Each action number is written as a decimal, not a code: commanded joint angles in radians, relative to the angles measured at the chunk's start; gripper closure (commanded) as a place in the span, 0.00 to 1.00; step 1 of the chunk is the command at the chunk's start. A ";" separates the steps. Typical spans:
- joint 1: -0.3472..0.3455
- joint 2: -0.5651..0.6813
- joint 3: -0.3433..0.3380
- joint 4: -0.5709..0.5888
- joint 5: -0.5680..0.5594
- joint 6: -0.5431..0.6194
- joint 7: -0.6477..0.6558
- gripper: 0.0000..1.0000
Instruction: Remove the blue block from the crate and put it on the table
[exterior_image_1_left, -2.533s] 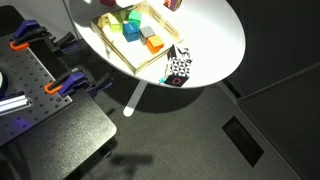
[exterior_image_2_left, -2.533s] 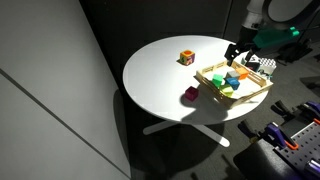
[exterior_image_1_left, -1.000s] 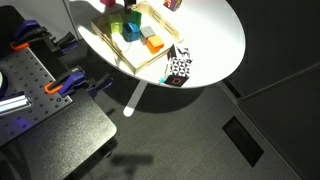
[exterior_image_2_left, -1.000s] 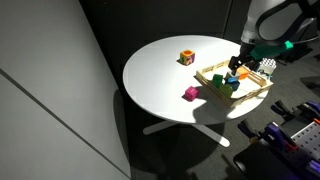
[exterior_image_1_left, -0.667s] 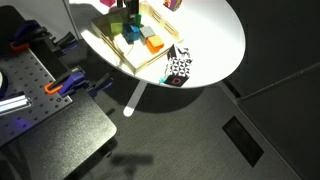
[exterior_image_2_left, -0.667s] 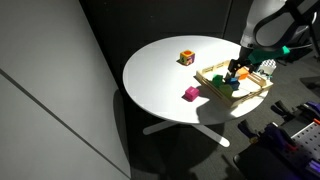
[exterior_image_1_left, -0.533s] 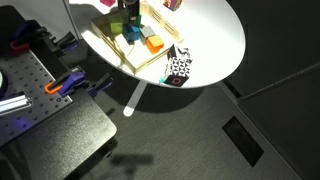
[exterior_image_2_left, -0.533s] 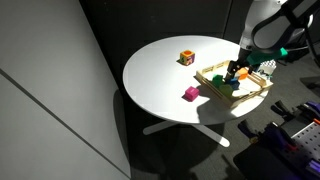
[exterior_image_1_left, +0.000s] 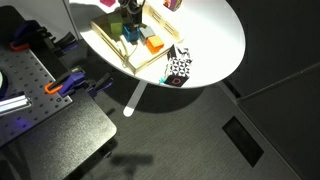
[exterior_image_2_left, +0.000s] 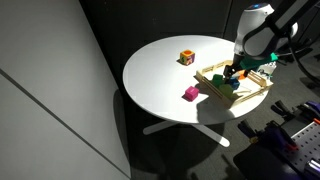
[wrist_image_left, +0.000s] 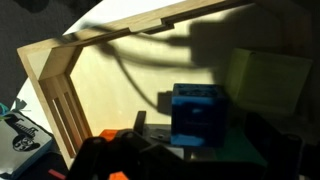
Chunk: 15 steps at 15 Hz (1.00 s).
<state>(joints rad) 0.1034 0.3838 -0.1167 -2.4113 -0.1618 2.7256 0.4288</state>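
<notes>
The blue block (wrist_image_left: 195, 115) stands on the pale floor of the wooden crate (wrist_image_left: 55, 90) in the wrist view. My gripper (wrist_image_left: 195, 138) is low inside the crate, its dark fingers on either side of the block with a gap showing on the left, so it is open. In both exterior views the gripper (exterior_image_1_left: 130, 14) (exterior_image_2_left: 232, 72) is down over the crate (exterior_image_1_left: 110, 46) (exterior_image_2_left: 247, 97) and the blue block still shows below it. The crate sits near the edge of the round white table (exterior_image_1_left: 215, 40) (exterior_image_2_left: 160, 75).
A green block (wrist_image_left: 265, 75) and an orange block (exterior_image_1_left: 153, 43) share the crate. A black-and-white patterned cube (exterior_image_1_left: 178, 68) stands beside it. An orange patterned cube (exterior_image_2_left: 186, 57) and a magenta block (exterior_image_2_left: 190, 93) lie on the table. A dark bench with orange clamps (exterior_image_1_left: 30, 80) is nearby.
The gripper has come down from above the crate into it and now straddles the blue block. The blocks have not moved.
</notes>
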 joint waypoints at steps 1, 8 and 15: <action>0.024 0.051 -0.022 0.050 0.017 0.006 0.007 0.00; 0.030 0.100 -0.030 0.089 0.027 0.008 -0.002 0.00; 0.031 0.124 -0.031 0.104 0.043 0.003 -0.006 0.00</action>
<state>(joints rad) 0.1189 0.4919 -0.1330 -2.3262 -0.1439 2.7258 0.4289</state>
